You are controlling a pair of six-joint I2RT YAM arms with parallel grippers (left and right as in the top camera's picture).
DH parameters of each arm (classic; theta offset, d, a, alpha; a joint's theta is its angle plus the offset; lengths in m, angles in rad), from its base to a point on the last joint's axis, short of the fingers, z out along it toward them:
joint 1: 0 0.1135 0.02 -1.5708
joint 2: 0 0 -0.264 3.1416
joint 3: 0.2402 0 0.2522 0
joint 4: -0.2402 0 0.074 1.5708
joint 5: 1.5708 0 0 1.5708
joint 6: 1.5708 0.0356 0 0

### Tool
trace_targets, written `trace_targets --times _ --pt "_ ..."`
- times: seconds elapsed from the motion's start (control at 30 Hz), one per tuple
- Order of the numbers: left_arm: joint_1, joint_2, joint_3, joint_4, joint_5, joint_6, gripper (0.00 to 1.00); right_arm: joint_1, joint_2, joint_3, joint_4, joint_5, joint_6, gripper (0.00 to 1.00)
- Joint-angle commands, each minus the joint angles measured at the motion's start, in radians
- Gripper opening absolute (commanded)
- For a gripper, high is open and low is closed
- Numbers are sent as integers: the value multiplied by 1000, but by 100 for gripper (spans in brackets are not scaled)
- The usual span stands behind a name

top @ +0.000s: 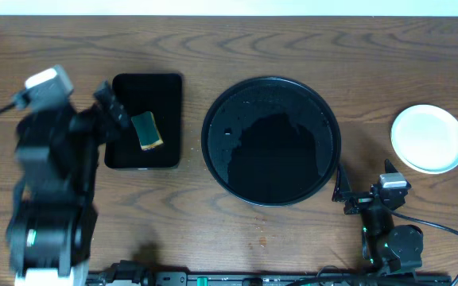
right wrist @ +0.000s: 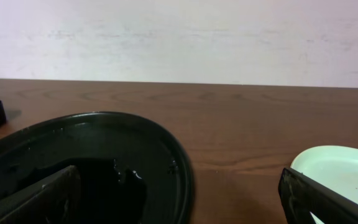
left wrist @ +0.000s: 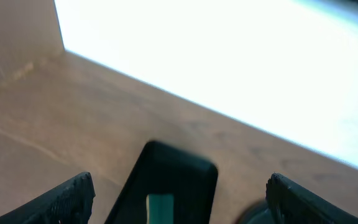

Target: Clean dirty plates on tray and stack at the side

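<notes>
Surface: a dark brown wood-grain table (top: 237,238), matte, with a pale wall (right wrist: 179,37) behind its far edge.

Centre frame: the round black tray (top: 271,141), glossy, with wet patches and droplets on its floor.

Right of frame: the plates (top: 428,138) sit stacked on bare table, well apart from the round tray. The top one is pale and looks clean. I cannot tell how many are in the stack.

Left of centre: a rectangular black tray (top: 145,119) with a green-and-yellow sponge (top: 146,131) lying in it.

The left gripper (top: 111,111) is at that tray's left edge and blurred. Its wrist view shows the jaws wide apart, holding nothing.

The right gripper (top: 344,195) is at lower right, just beside the round tray's rim, jaws apart and holding nothing.
</notes>
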Motion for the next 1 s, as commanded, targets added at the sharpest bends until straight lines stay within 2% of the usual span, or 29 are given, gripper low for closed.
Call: trace_targets --times 0.0,0.27,0.4,0.53,0.63,0.73,0.83,0.97 --pt "-1 -74 5 -29 -14 17 88 3 -6 -2 -4 10 13 99" --pt "14 -405 -36 -301 -11 17 88 3 -6 -2 -4 10 13 99" --pt "53 -569 -126 -367 -8 17 88 3 -6 -2 -4 10 13 99" --pt "79 -705 -254 -358 -6 -23 89 3 -6 -2 -4 10 13 99" --pt "80 -781 -367 -287 -4 -100 88 3 -6 -1 -4 10 13 99" --pt "80 -829 -480 -145 -3 -202 89 3 -6 -1 -4 10 13 99" --pt "80 -854 -589 55 50 -231 88 3 -6 -2 -4 10 13 99" --pt "80 -863 -745 404 105 -231 88 3 -6 -2 -4 10 13 99"
